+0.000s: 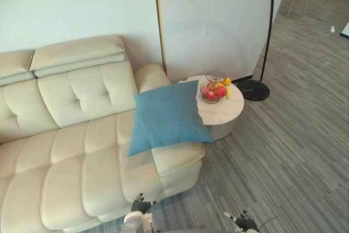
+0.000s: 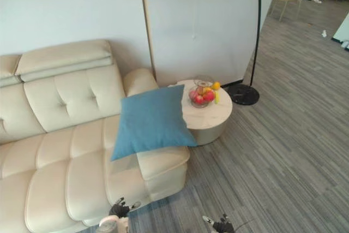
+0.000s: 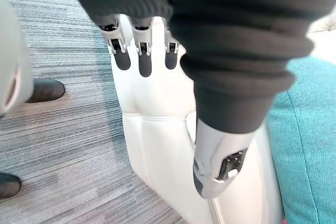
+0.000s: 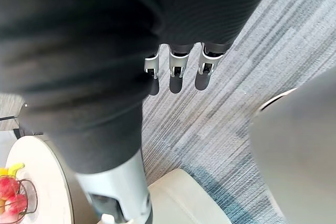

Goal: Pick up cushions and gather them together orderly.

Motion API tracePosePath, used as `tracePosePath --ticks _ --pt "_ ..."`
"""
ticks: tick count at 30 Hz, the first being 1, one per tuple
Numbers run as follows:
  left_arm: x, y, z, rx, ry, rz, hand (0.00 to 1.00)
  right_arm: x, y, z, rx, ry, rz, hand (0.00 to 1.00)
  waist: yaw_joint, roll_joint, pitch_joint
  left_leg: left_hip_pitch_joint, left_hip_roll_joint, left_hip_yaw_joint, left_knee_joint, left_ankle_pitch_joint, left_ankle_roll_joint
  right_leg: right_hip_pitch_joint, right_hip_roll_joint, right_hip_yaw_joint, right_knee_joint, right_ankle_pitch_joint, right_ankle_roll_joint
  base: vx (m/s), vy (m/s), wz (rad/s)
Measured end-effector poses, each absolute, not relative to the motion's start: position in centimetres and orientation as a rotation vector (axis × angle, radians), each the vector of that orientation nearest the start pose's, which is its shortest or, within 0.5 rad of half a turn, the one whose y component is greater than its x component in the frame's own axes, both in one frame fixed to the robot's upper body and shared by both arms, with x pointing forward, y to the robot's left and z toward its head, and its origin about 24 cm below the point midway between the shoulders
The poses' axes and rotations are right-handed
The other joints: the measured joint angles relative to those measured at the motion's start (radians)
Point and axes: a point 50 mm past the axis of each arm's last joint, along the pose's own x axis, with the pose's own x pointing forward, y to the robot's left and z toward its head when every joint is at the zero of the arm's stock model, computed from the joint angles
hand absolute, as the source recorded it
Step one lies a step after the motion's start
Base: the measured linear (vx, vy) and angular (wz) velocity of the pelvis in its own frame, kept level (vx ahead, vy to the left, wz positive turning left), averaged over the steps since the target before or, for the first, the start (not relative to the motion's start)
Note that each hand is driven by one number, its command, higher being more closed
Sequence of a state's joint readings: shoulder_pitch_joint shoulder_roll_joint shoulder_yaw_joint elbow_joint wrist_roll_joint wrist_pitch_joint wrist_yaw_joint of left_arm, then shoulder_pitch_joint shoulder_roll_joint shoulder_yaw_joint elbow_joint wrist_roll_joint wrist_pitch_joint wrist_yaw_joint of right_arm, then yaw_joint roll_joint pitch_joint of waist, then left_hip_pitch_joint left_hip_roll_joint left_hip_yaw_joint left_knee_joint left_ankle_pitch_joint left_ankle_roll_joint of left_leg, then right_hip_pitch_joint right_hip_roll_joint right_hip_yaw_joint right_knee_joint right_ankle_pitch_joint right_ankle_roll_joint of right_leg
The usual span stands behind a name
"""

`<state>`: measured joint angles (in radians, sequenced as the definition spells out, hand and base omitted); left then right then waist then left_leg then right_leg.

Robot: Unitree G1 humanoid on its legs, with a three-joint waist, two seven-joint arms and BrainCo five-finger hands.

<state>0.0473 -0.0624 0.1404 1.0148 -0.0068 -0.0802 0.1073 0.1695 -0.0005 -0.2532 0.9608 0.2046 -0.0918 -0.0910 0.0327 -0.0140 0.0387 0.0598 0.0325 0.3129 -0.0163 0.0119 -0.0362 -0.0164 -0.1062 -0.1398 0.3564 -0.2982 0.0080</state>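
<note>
1. Teal fabric cushion propped at the cream sofa armrest end.
2. Judged soft, light, floppy; grab opposite edges, not the centre.
3. Left hand, right hand: fingers straight, both empty, hanging low.

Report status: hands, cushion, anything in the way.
Left hand open, empty, low by sofa front. Right hand open, empty, over floor. Blue cushion untouched at sofa's armrest end. Round table with fruit basket just beyond it.
</note>
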Motion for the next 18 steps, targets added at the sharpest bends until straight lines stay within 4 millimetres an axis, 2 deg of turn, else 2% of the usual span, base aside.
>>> tracePosePath --ticks 3,5,8,9,10,18 --pt "11.99 15.1 -15.53 -0.078 0.988 0.218 0.0 7.67 -19.69 -15.9 0.237 1.013 -0.495 0.0 0.0 -0.002 0.0 0.015 -0.008 -0.027 -0.071 0.049 0.001 0.003 0.003 -0.028 -0.014 0.005 0.005 -0.01 -0.014 0.27" --pt "11.98 15.11 -15.53 -0.077 0.989 0.218 0.0 7.68 -19.66 -15.91 0.235 1.014 -0.493 0.0 0.0 -0.002 -0.002 0.014 -0.011 -0.045 -0.087 0.06 0.002 0.009 0.003 -0.042 -0.018 0.011 0.006 0.03 -0.014 0.27" --pt "11.87 15.15 -15.56 -0.075 0.991 0.22 0.0 7.54 -19.57 -16.02 0.235 1.025 -0.494 0.0 0.002 -0.005 -0.006 0.015 -0.01 -0.05 -0.092 0.061 0.0 0.024 0.009 -0.039 -0.039 0.019 0.007 0.04 -0.009 0.05" --pt "11.85 15.23 -15.57 -0.076 0.992 0.224 0.0 7.54 -19.54 -16.03 0.235 1.026 -0.494 0.0 0.002 0.002 -0.012 0.015 -0.009 -0.05 -0.093 0.061 0.0 0.027 0.011 -0.038 -0.045 0.022 0.007 0.03 -0.01 -0.02" --pt "11.78 15.6 -15.66 -0.081 1.0 0.242 0.0 7.76 -19.57 -16.15 0.245 1.034 -0.495 0.0 0.001 -0.002 0.007 0.012 0.019 -0.054 -0.094 0.071 -0.016 0.039 0.05 -0.018 -0.084 0.038 -0.01 0.0 0.0 0.0" --pt "11.86 15.62 -15.64 -0.08 0.999 0.242 0.0 7.76 -19.59 -16.15 0.246 1.034 -0.498 0.0 0.0 -0.002 0.008 0.009 0.02 -0.052 -0.094 0.07 -0.017 0.035 0.05 -0.016 -0.085 0.036 -0.008 0.0 0.0 0.0"
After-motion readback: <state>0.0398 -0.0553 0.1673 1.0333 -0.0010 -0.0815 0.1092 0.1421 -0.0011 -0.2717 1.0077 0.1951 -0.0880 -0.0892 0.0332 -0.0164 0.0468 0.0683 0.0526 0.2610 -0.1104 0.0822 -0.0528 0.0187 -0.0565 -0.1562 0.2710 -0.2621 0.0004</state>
